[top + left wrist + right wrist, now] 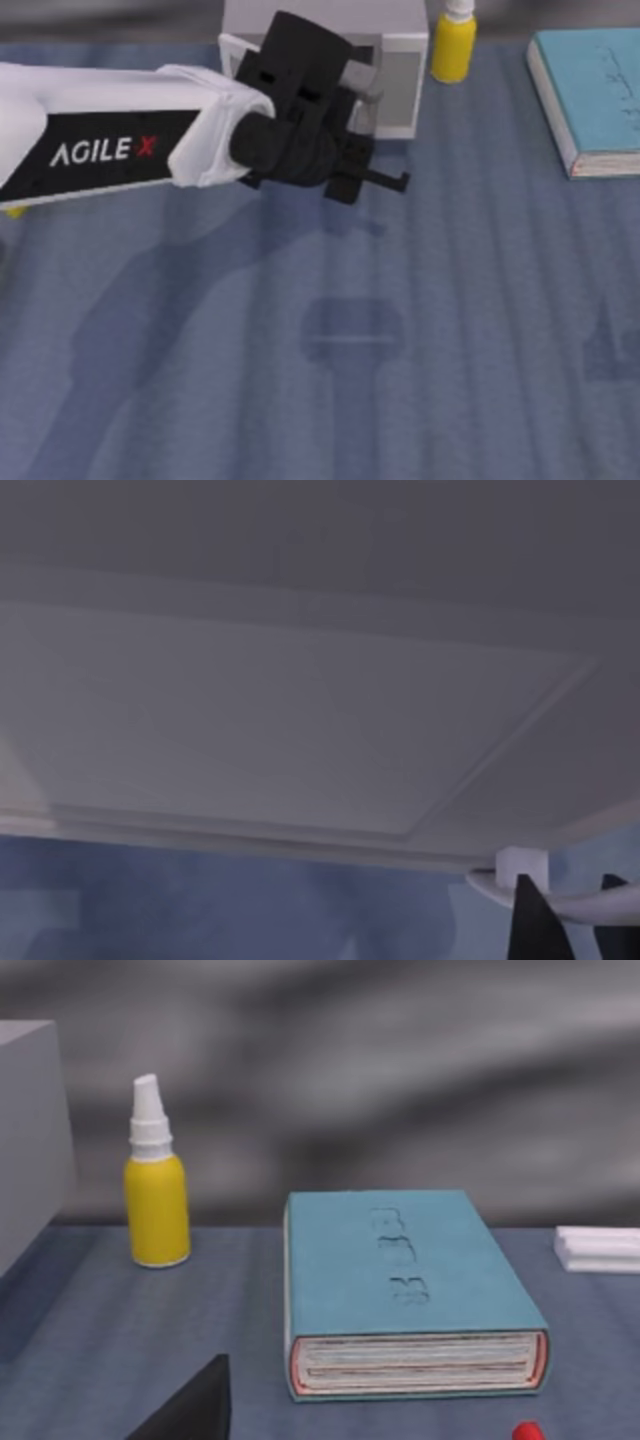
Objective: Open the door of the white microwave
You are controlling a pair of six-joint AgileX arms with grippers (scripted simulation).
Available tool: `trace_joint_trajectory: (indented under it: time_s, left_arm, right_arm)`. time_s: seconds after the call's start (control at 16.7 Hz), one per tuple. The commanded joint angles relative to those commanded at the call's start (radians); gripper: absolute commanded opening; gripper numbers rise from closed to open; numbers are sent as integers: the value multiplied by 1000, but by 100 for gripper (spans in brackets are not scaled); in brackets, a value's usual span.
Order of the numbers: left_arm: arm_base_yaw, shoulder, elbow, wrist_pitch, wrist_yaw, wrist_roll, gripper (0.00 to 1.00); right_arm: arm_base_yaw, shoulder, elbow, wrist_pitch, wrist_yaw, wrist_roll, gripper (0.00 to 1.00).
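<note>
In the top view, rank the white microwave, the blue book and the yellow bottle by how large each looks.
1. white microwave, partly hidden by the left gripper
2. blue book, cut off at the frame edge, so its rank against the microwave is unsure
3. yellow bottle, clearly smallest

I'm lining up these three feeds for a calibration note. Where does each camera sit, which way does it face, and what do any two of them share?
Top view: above the table, looking down; shows the left arm and left gripper at the white microwave.
Left wrist view: on the left wrist, close against the door; dark fingertips show at the edge.
Right wrist view: on the right wrist, facing the blue book and yellow bottle; a dark gripper part shows.
Shared: top and right wrist views both show book, bottle and microwave.
</note>
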Motion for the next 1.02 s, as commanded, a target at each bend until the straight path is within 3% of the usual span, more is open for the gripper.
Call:
trace_joint_trajectory:
  time_s: [1.02]
  left_arm:
    - [15,-23,-34,12,38,45,0]
  right_arm:
    - [0,0,0,0,0,0,100]
